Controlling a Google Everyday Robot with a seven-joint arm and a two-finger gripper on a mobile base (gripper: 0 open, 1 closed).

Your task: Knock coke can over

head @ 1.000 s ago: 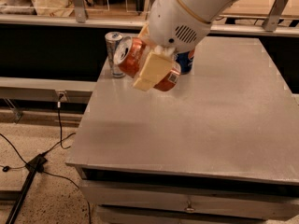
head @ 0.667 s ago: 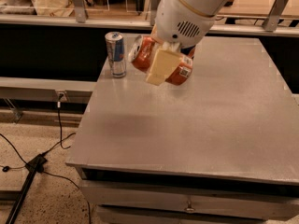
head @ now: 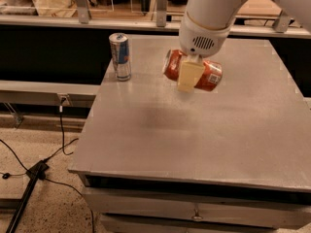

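The coke can (head: 210, 76) is red-orange with white script. It lies on its side in the air above the grey table (head: 233, 140), silver top pointing left. My gripper (head: 190, 73) hangs from the white arm (head: 209, 18) and is shut on the can's middle. One cream finger (head: 189, 75) covers the can's front. A faint shadow lies on the table below and to the left.
A slim silver-and-blue energy drink can (head: 120, 56) stands upright near the table's back left corner. A black ledge and glass panels run behind the table. Cables and a stand leg lie on the floor at the left.
My gripper has moved to the right, away from the energy drink can, carrying the coke can. The can has turned closer to horizontal.
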